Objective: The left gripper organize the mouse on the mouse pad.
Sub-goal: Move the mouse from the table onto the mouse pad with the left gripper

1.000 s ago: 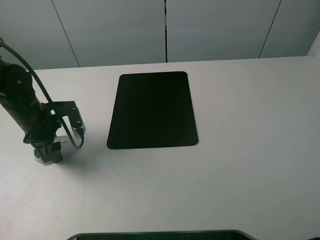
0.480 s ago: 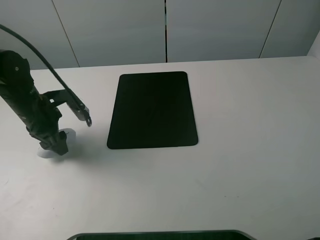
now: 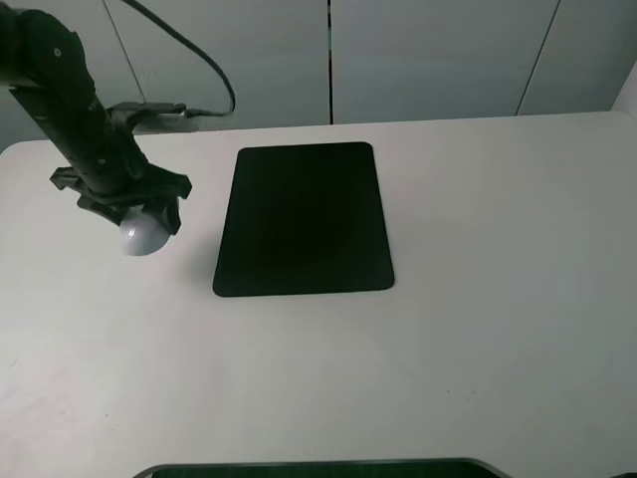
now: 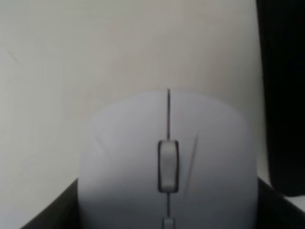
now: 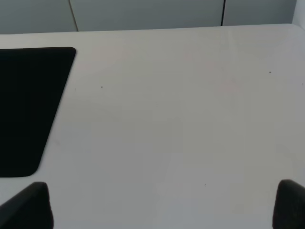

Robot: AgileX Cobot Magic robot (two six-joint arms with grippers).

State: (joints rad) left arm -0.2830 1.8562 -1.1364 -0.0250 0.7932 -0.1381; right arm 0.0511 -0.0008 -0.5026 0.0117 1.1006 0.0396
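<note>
In the exterior high view my left gripper (image 3: 145, 213) is shut on the white mouse (image 3: 147, 233) and holds it in the air, left of the black mouse pad (image 3: 304, 219). The mouse's rounded body hangs below the black fingers. The left wrist view shows the mouse (image 4: 167, 157) close up, grey scroll wheel facing the camera, with a black finger (image 4: 45, 217) at each side and the pad's edge (image 4: 283, 95) beside it. Nothing lies on the pad. My right gripper (image 5: 159, 200) is open over bare table, with the pad (image 5: 28, 105) off to one side.
The white table (image 3: 478, 319) spreads around the pad. A grey panelled wall (image 3: 428, 50) runs behind the table's back edge. A dark curved edge (image 3: 318, 467) shows at the front of the table. A black cable (image 3: 204, 70) loops above the left arm.
The left arm has lifted the mouse off the table at the front left and carried it up and toward the back, closer to the pad's left side.
</note>
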